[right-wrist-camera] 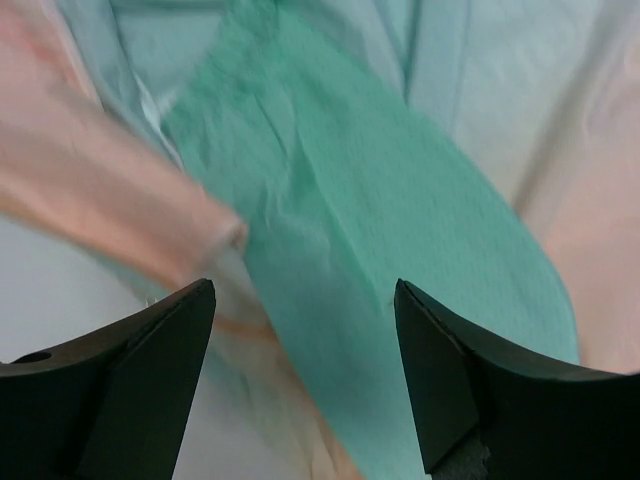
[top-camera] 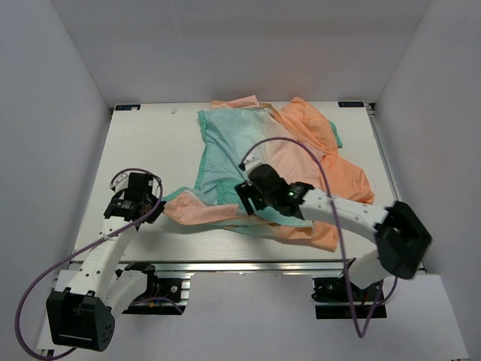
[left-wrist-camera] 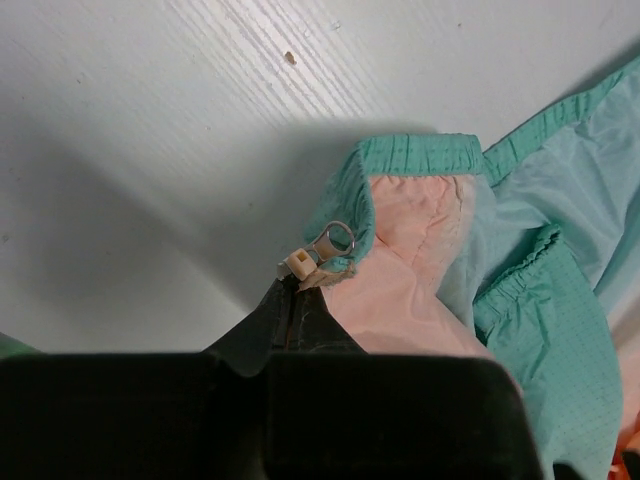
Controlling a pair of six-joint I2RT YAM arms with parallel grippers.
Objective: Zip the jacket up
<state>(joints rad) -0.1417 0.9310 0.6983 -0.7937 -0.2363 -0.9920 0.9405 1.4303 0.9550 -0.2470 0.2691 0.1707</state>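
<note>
Jacket (top-camera: 278, 165) is seen from the top, crumpled on the table (top-camera: 150, 143), left gripper (top-camera: 154, 201) at its left corner, right gripper (top-camera: 248, 197) over its middle. From the left wrist, jaws are shut on its hem (left-wrist-camera: 410, 150) by the zipper pull (left-wrist-camera: 337, 240), unseen from above. From the right wrist, jaws are open, empty. The hem is best held tight while the other zipper side is taken.

Reaches forward with the left arm (top-camera: 101, 256), left gripper (left-wrist-camera: 297, 292) pinched tight; stretches the right arm (top-camera: 347, 211) leftward, right gripper (right-wrist-camera: 305, 300) spread wide.
</note>
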